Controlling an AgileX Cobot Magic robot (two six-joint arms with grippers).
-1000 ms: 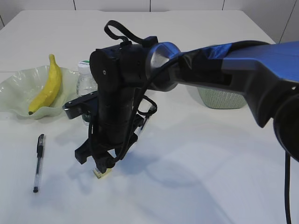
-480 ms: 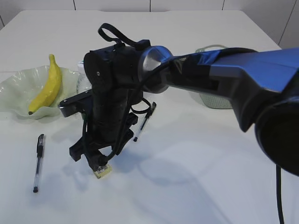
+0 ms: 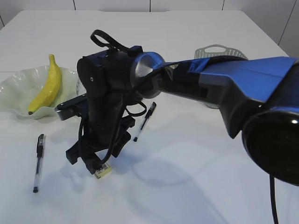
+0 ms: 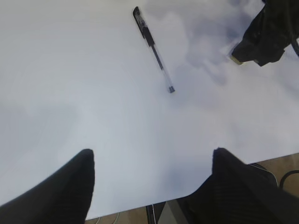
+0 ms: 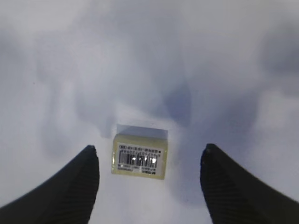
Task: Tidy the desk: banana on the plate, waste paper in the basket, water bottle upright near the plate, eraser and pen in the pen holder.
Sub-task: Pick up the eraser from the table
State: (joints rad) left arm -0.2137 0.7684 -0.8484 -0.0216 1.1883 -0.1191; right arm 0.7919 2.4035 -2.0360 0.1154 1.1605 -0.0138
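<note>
Since the earlier frame the right gripper [image 5: 148, 186] had shifted left and spread wide, jaws astride the one eraser [image 5: 140, 157] on the desk [image 3: 196, 158], not gripping. The left gripper [image 4: 152, 186] hung wide, empty. Two pens [image 3: 38, 161] lay loose; one banana [image 3: 48, 86] sat on the plate [image 3: 14, 88].

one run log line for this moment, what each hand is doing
right hand: open, over eraser, not gripping | left hand: open, empty, above desk | banana: on plate | two pens: on desk
</note>
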